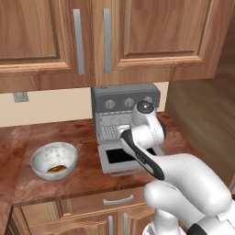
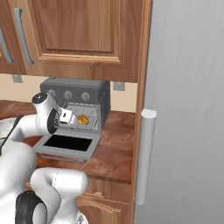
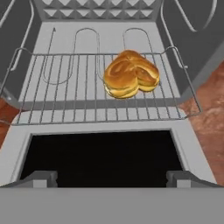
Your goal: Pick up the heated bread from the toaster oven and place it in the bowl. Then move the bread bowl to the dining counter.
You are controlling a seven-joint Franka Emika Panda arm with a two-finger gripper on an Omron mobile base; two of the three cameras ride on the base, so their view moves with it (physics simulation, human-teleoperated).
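The toaster oven (image 1: 125, 120) stands open on the table (image 1: 69, 133), its door (image 3: 103, 155) dropped flat toward you. The heated bread (image 3: 130, 79) sits on the wire rack (image 3: 65, 87), toward the rack's right half in the hand view and close to its back edge.

The gripper (image 3: 109, 178) hovers over the outer lip of the door, looking in along the rack. Its jaws stand wide and hold nothing; the two fingertips (image 3: 40, 177) frame the door glass at the bottom of the hand view.

The relation that matters: the bread lies ahead of the jaws and slightly right of their midline, with the whole door between. Its longer axis runs roughly across the view, so it lies along the line between the two tips. You will likely need a small shift right and a straight reach in over the door, staying under the oven roof.

The bowl (image 1: 53, 159) waits on the table well left of the oven; a darker flat brown food piece (image 1: 57, 169) lies in it.
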